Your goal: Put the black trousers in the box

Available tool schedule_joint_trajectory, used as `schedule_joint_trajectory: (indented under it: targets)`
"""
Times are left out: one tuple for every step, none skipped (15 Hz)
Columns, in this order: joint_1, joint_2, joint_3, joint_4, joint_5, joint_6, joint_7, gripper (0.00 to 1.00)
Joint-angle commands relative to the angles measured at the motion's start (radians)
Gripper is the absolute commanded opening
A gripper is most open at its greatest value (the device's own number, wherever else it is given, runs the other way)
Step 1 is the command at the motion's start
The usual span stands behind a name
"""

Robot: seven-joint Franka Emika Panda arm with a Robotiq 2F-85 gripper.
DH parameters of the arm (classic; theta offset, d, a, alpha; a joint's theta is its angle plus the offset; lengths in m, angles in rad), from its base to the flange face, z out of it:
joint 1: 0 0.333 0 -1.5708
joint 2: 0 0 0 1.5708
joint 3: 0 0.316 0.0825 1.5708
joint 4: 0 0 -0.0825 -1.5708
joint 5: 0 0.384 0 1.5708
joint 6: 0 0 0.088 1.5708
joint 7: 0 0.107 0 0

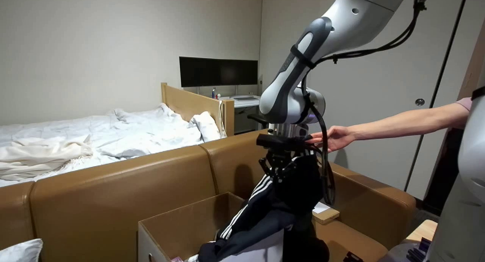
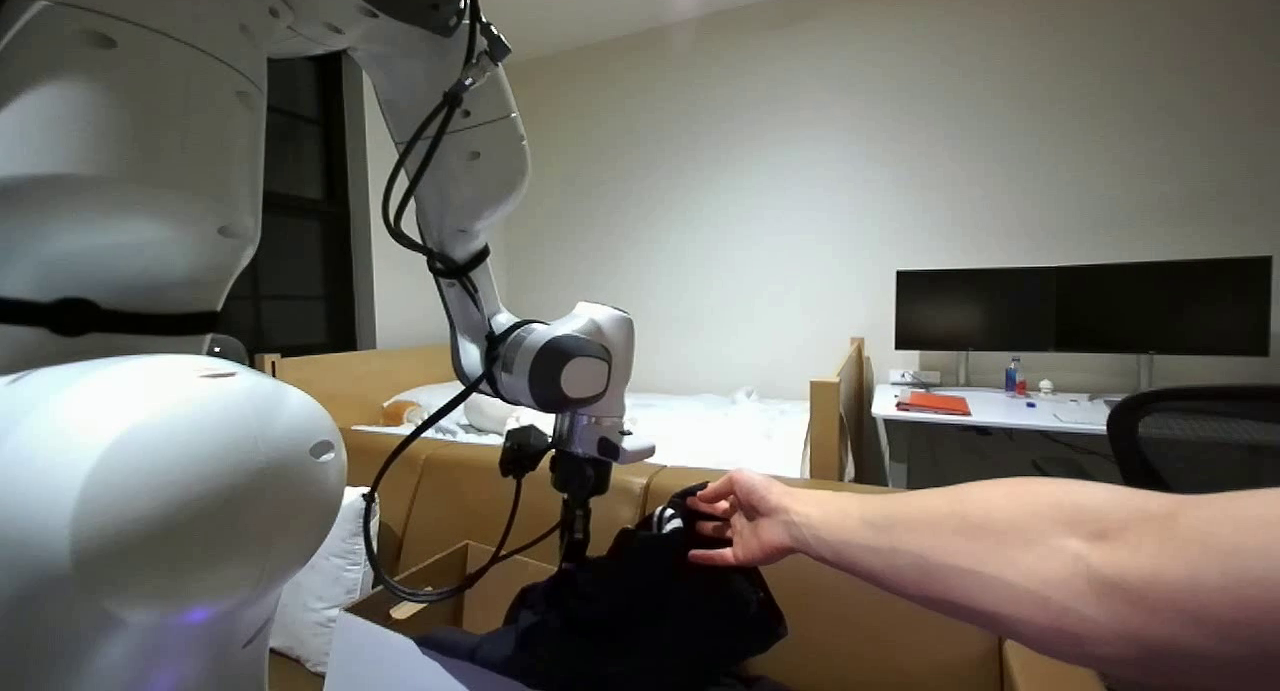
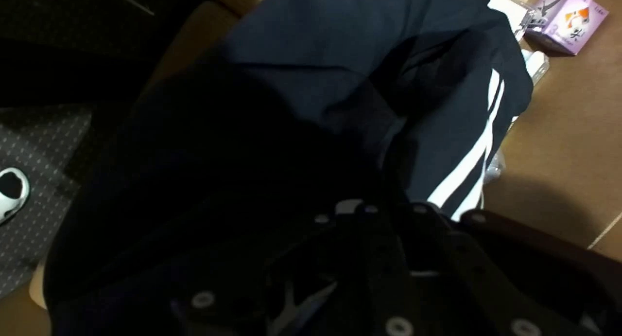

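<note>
One hand [image 2: 755, 519] touches the black trousers [image 2: 645, 611]; the gripper [image 1: 278, 176] pinches them also, and they hang partly over the box [image 1: 185, 224].

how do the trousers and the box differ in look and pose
Color: the trousers are near-black with white stripes, while the box is brown inside and pale outside. Shape: the trousers are folded and bunched, while the box has flat, straight walls. Pose: the trousers slope down from around the gripper, while the box stands open-topped beneath part of them. Shared: both run out of the bottom of both exterior views.
</note>
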Motion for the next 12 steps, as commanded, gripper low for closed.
schedule_joint_trajectory:
  targets:
    - [0.044, -0.095, 0.008, 0.038, -0.172, -0.084, 0.125, 0.00]
    - [0.065, -0.108, 0.024, 0.084, -0.249, -0.131, 0.180, 0.01]
    - [0.081, -0.114, 0.045, 0.127, -0.305, -0.171, 0.202, 0.01]
    - [0.096, -0.110, 0.068, 0.180, -0.347, -0.217, 0.219, 0.01]
    - [0.114, -0.090, 0.094, 0.246, -0.378, -0.260, 0.220, 0.01]
    - [0.133, -0.071, 0.119, 0.309, -0.402, -0.299, 0.220, 0.01]
    - [0.152, -0.036, 0.143, 0.382, -0.415, -0.337, 0.200, 0.01]
    - [0.171, 0.006, 0.163, 0.454, -0.422, -0.368, 0.181, 0.01]
    - [0.190, 0.050, 0.181, 0.526, -0.436, -0.398, 0.174, 0.01]
    - [0.211, 0.097, 0.194, 0.592, -0.446, -0.421, 0.163, 0.01]
    - [0.232, 0.149, 0.203, 0.656, -0.454, -0.437, 0.148, 0.01]
    - [0.254, 0.201, 0.206, 0.719, -0.462, -0.450, 0.138, 0.01]
